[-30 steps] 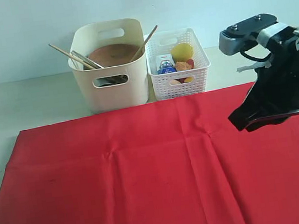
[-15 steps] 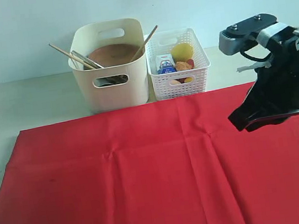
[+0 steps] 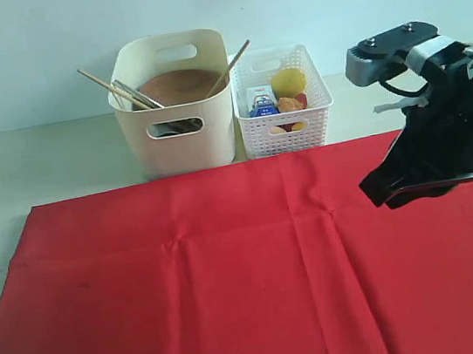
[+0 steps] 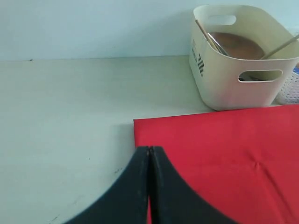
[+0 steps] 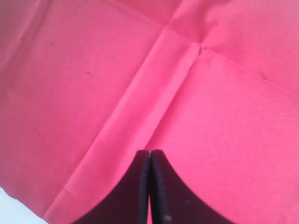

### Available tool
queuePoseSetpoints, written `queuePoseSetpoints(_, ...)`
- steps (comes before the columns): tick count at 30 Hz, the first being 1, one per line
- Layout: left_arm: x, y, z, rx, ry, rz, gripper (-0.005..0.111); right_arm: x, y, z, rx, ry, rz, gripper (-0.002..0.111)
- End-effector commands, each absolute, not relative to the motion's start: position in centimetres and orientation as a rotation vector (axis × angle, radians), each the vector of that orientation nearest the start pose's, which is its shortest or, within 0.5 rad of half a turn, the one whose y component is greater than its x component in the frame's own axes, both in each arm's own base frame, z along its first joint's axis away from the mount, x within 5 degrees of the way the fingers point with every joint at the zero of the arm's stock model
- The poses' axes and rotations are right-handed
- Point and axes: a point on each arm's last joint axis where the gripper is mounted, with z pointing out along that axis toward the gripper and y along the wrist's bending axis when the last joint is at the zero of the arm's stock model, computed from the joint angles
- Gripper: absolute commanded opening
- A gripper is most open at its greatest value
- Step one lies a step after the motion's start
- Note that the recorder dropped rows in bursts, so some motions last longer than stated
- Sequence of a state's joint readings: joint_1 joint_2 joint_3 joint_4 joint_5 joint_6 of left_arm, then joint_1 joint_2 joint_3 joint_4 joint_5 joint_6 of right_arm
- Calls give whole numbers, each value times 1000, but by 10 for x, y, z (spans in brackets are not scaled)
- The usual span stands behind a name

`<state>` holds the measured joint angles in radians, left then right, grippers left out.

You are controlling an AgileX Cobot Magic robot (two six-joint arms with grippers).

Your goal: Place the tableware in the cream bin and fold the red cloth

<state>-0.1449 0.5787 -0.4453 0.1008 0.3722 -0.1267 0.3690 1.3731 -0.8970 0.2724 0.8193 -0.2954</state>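
- Pale wall behind, and a pale desk (image 3: pixel 49 159) carrying everything; the red cloth (image 3: pixel 235 292) lies spread flat over its near part, running out of view at the near edge, with crease lines crossing it and a scalloped edge on the right.
- Tableware looks already stowed: the cream bin (image 3: pixel 181 145) at the far centre holds the round brown plate (image 3: pixel 178 86), with the chopsticks (image 3: pixel 104 83) and a metal utensil leaning out over its rim. No tableware shows on the cloth, so folding is judged the step in hand.
- The right end effector (image 3: pixel 378 194) hangs above the right part of the cloth, fingers pressed together and holding nothing; its wrist view shows red fabric and creases beneath, with a bit of pale desk at the lower left.
- The left end effector (image 4: pixel 149 177) is likewise pressed together and empty, near the cloth's far left corner; the exterior view does not show it.
- To fold well, each end effector would likely have to spread, come down on a corner of the same edge and pinch only the fabric. Both should then lift together and lay that edge along the opposite one, perhaps using a crease as the fold line.
- A white lattice basket (image 3: pixel 288 134) with a lemon (image 3: pixel 287 80) and a milk carton (image 3: pixel 261 101) stands just right of the bin.
- Both containers sit right at the cloth's far edge, so a grasp or sweep there risks nudging them; the desk on the left looks like freer working room.
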Motion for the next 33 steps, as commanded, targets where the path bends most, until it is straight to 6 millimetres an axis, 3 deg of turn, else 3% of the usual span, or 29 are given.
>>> queuePoseSetpoints(1,120,-15,289,92,1943,-92,0,233,109,252,-701,2675,351,0)
queuePoseSetpoints(7,124,-16,289,101,1938,-89,0,233,109,252,-701,2675,351,0)
queuePoseSetpoints(11,136,-18,273,105,2078,-74,0,232,109,252,-678,2695,358,0)
queuePoseSetpoints(16,180,-23,251,81,2473,-40,0,233,106,250,-682,2709,312,0)
queuePoseSetpoints(21,216,-29,219,76,2716,-44,0,239,102,239,-638,2768,219,0)
queuePoseSetpoints(24,236,-23,205,28,2810,-188,0,245,98,222,-610,2835,118,0)
queuePoseSetpoints(28,264,-1,187,-65,2867,-478,0,258,93,196,-549,2910,-29,0)
queuePoseSetpoints(33,275,20,170,-119,2945,-565,0,268,84,173,-492,2985,-91,0)
